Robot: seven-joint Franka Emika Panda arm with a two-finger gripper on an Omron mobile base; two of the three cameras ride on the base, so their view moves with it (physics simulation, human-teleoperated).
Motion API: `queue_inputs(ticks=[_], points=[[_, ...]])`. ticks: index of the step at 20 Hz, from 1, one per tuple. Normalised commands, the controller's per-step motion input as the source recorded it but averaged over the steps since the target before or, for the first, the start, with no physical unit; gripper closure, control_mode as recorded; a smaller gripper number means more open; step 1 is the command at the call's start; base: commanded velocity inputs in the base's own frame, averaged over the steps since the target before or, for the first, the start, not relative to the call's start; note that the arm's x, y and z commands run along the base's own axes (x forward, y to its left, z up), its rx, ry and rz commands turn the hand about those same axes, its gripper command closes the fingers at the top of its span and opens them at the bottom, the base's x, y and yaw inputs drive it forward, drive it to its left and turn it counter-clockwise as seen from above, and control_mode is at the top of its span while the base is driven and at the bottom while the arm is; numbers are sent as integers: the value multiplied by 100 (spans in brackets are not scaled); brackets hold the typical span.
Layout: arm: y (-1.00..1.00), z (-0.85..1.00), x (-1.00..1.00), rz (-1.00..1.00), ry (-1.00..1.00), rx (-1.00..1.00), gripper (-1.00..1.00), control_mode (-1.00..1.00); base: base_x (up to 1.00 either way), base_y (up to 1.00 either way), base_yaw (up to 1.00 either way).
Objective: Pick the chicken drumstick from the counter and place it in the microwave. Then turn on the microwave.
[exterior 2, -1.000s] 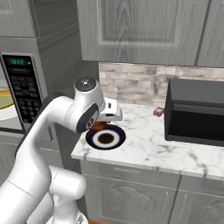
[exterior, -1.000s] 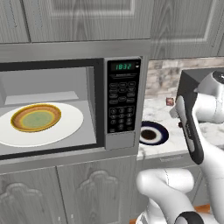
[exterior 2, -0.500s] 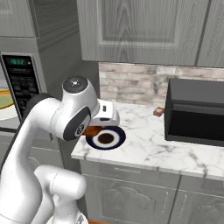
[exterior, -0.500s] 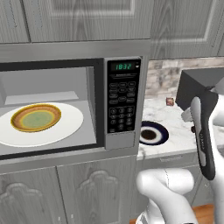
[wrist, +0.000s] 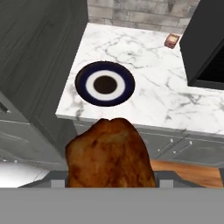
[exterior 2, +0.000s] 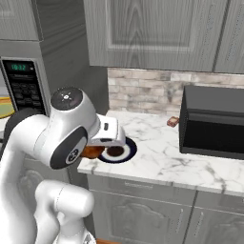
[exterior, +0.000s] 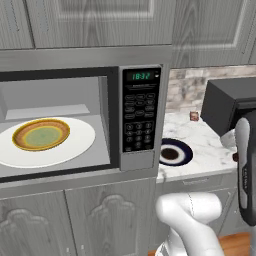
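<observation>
- Chicken drumstick (wrist: 110, 154) sits pinched in the gripper (wrist: 111, 177), jaws clamped on its sides, hanging off the counter (wrist: 144, 87) edge above the cabinet fronts.
- Since a second ago the arm has swung back and right, away from the counter; dark plate (wrist: 105, 85) stays put.
- Pick is done; carry under way.
- Microwave (exterior: 141, 117) door stands open, bowl (exterior: 41, 134) on the turntable (exterior: 75, 142).
- Next, probably: swing left to the opening.
</observation>
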Motion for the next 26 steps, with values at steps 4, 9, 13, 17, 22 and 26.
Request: queue_inputs(ticks=[4,9,13,17,22,26], points=[[0,15,-38,0,0,0,100,-100,0,0,0],[0,0,-43,0,0,0,100,-100,0,0,0],[0,0,-45,0,0,0,100,-100,0,0,0],[0,0,-19,0,0,0,100,-100,0,0,0],[0,0,0,0,1,0,100,-100,0,0,0],[0,1,0,0,0,0,100,-100,0,0,0]])
